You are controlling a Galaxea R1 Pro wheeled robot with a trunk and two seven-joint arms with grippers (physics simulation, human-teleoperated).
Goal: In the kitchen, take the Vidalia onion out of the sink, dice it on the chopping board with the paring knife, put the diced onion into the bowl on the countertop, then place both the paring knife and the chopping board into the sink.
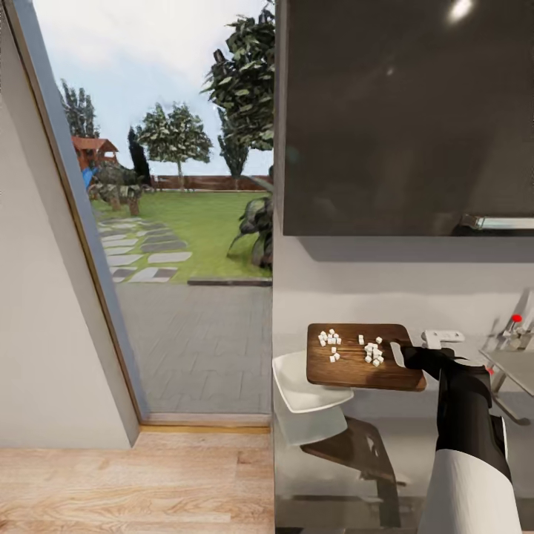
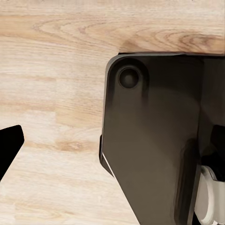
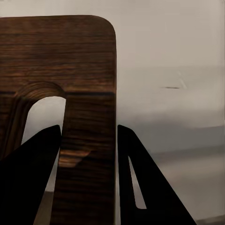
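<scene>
Jaws astride chopping board (image 3: 89,140) handle end

Home kitchen beside a garden window
A grey surface (image 1: 445,415) with sink (image 1: 519,367) and tap (image 1: 514,326), dark wall cabinet (image 1: 408,119), wooden floor (image 1: 133,482).

dark robot base (image 2: 154,140) over light wooden floor (image 2: 56,93), black fingertip (image 2: 9,145) at edge

chopping board (image 1: 354,365) raised over bowl (image 1: 304,388), diced onion (image 1: 371,350) atop
</scene>
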